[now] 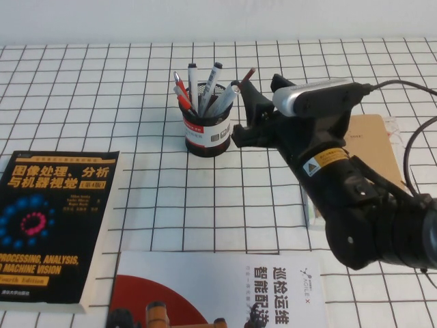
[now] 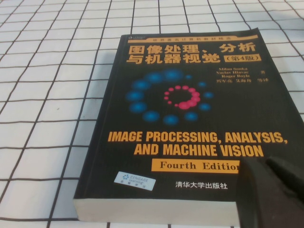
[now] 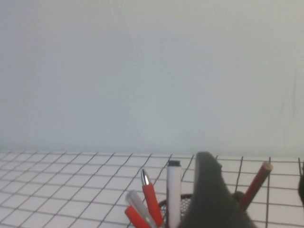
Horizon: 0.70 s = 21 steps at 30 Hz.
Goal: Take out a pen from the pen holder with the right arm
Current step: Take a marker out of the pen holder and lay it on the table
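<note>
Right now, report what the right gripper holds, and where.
Nothing. The right gripper is open at the pen holder; the left gripper hangs by the book.

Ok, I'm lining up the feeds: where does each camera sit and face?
High view: raised on the robot's side, angled down at the table; the right arm holds the right gripper, fingers open, at the pen holder.
Left wrist view: on that wrist, looking down on the black book; the left gripper shows over its corner.
Right wrist view: on that wrist, facing the wall across the pen holder; one of its fingers shows.
Shared: high and left wrist, the book; high and right wrist, the pen holder.
</note>
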Each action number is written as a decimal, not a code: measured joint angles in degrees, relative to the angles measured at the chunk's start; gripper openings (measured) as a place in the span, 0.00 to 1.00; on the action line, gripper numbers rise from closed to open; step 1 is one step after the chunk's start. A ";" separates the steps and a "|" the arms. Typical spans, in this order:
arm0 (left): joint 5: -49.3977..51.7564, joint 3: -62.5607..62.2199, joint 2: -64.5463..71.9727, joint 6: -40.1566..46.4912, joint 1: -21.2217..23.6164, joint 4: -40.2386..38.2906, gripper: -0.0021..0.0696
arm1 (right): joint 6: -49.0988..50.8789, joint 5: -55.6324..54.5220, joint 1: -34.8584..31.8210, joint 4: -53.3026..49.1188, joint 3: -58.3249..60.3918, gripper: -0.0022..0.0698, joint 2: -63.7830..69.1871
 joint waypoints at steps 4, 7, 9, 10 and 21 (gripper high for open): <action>0.00 0.00 0.00 0.00 0.00 0.00 0.03 | 2.57 -3.37 -0.37 1.06 -3.74 0.53 3.93; 0.00 0.00 0.00 0.00 0.00 0.00 0.03 | 4.16 -3.63 -1.24 2.43 -7.26 0.53 6.56; 0.00 0.00 0.00 0.00 0.00 0.00 0.03 | 4.55 -2.93 -1.77 3.30 -9.55 0.53 8.13; 0.00 0.00 0.00 0.00 0.00 0.00 0.03 | 4.60 -2.36 -2.00 3.55 -10.78 0.53 9.03; 0.00 0.00 0.00 0.00 0.00 0.00 0.03 | 7.35 0.92 -4.06 6.71 -19.20 0.53 16.79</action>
